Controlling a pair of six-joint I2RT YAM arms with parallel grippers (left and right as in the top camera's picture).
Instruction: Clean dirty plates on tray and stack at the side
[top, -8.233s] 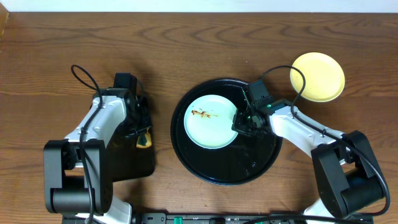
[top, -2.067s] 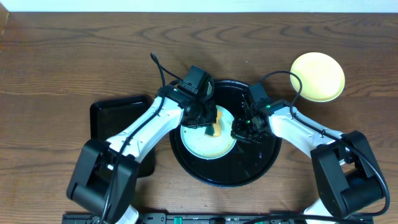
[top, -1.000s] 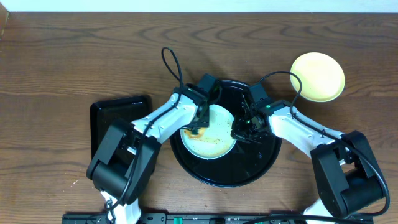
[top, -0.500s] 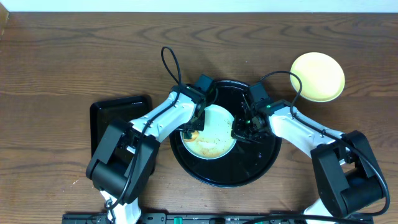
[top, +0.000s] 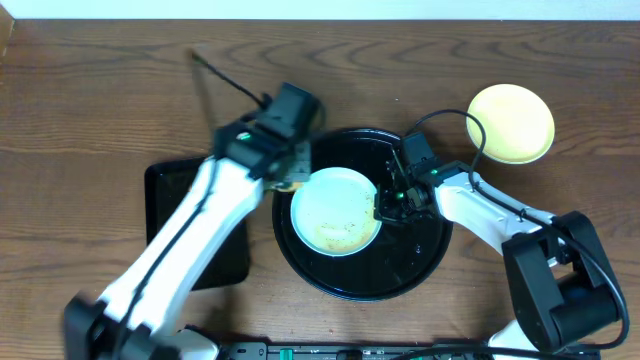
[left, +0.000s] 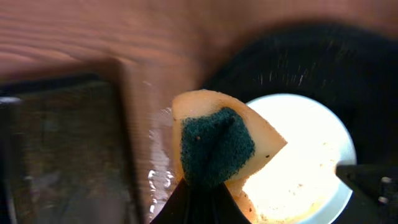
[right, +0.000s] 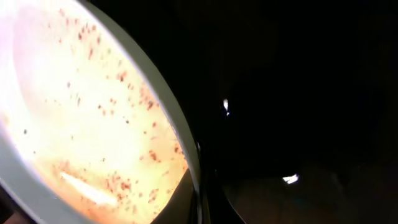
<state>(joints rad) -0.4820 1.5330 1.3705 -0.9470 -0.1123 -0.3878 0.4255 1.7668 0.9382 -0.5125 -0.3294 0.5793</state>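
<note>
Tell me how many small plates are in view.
2. A pale mint round plate on the glossy black round tray; a pale yellow round plate on the wooden table, far right. Others may hide underneath.

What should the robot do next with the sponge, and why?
Probably carry the sponge back to the black rectangular tray on the left. The sponge is held up by the plate's left edge, not touching it. Brown specks show on the plate, and the right gripper has its jaws pinched on the rim, which should steady it.
</note>
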